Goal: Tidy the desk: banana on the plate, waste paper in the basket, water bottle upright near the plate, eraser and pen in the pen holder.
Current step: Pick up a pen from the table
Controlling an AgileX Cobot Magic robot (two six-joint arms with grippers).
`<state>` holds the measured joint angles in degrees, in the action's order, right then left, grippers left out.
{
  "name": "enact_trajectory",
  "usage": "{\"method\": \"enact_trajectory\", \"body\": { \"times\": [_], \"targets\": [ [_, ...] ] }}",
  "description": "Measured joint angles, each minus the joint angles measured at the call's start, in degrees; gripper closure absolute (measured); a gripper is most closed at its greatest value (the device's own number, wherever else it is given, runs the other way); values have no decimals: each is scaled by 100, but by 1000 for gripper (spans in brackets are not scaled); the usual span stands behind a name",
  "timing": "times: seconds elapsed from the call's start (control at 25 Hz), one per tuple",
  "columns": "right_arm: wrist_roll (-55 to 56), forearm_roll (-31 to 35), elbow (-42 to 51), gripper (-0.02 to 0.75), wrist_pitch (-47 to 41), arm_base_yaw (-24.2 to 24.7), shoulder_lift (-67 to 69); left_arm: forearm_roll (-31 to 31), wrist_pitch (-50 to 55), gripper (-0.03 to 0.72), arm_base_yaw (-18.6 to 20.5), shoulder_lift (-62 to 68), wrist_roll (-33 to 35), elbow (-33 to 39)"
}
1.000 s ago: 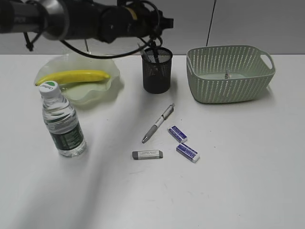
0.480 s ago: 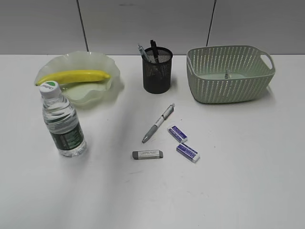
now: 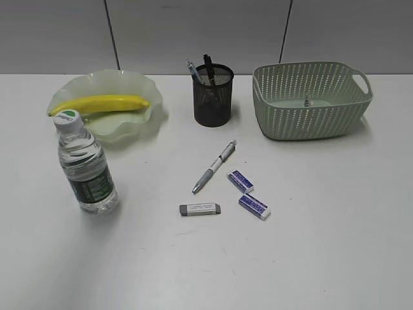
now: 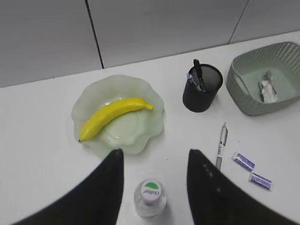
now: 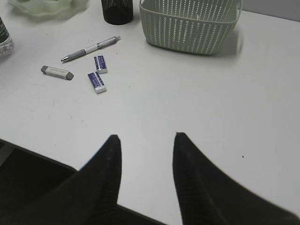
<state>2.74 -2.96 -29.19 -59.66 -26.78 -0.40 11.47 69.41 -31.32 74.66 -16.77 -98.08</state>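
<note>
From my station I'm looking across the desk (image 3: 335, 245), starting at the far left. The banana (image 3: 98, 103) lies in the plate (image 3: 129, 81), curved along its middle. Just in front of the plate the water bottle (image 3: 86, 165) stands upright, cap on. My left gripper (image 4: 154, 157) hangs high above that bottle; I see its two dark fingers (image 4: 105, 187) spread apart with only the bottle cap far below between them, nothing held.

Moving to the centre, the pen holder (image 3: 213, 97) sits at the back with a couple of pens poking out. In front of it a silver pen (image 3: 214, 166) lies slanted on the desk. Near its tip rests a grey eraser (image 3: 200, 209), and just to the right are two white-and-purple erasers (image 3: 241, 181), close together but apart.

On the right, the basket (image 3: 310, 100) stands at the back; the left wrist camera shows the waste paper (image 4: 267, 89) lying inside it. My right gripper (image 5: 145, 140) hovers over bare desk near the front edge, jaws parted, gripping nothing.
</note>
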Motion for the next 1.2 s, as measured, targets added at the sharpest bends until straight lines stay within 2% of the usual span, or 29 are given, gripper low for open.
{"method": "enact_trajectory", "body": {
  "times": [0.16,0.48,0.56,0.72,0.96,1.2],
  "targets": [
    [0,0,0,430,0,0,0,-1,4,372,0,-1334,11,936],
    [0,5,0,430,0,0,0,-1,14,396,0,-4222,22,4172],
    [0,5,0,430,0,0,0,-29,-159,396,0,-4937,22,5050],
    [0,5,0,430,0,0,0,-295,-828,398,0,-6214,30,6269],
    [0,5,-31,430,51,0,422,-213,-867,399,0,-7204,109,6673],
    [-274,42,-708,430,1028,0,2855,-190,-839,406,0,-7499,134,6719]
  ]
}}
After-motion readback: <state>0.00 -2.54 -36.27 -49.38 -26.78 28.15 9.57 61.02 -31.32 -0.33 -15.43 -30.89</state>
